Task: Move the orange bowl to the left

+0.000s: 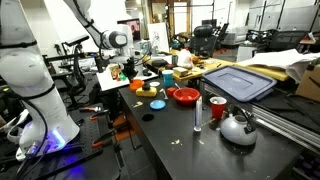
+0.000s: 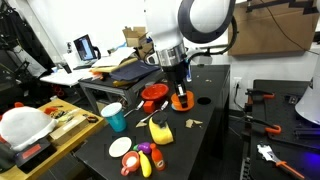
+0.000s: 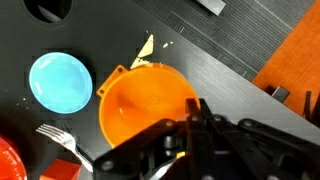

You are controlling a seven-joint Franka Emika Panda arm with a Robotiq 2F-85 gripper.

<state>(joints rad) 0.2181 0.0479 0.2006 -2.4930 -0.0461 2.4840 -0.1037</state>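
Note:
The small orange bowl point(image 3: 140, 105) fills the middle of the wrist view, held well above the black table. My gripper point(image 3: 196, 112) has its two fingers pressed together on the bowl's right rim. In both exterior views the gripper point(image 2: 180, 88) point(image 1: 128, 72) points down at the orange bowl point(image 2: 181, 101) point(image 1: 137, 86). The larger red bowl point(image 2: 152, 97) point(image 1: 185, 96) sits right beside it. The orange bowl does not touch the table.
A light blue disc point(image 3: 60, 80) and a fork point(image 3: 60, 145) lie close to the bowl. A blue cup point(image 2: 113, 117), yellow pieces point(image 2: 160, 130) and toy food point(image 2: 145, 158) are near the table edge. A kettle point(image 1: 237, 126), red cup point(image 1: 217, 107) and blue tray point(image 1: 240, 82) stand further along.

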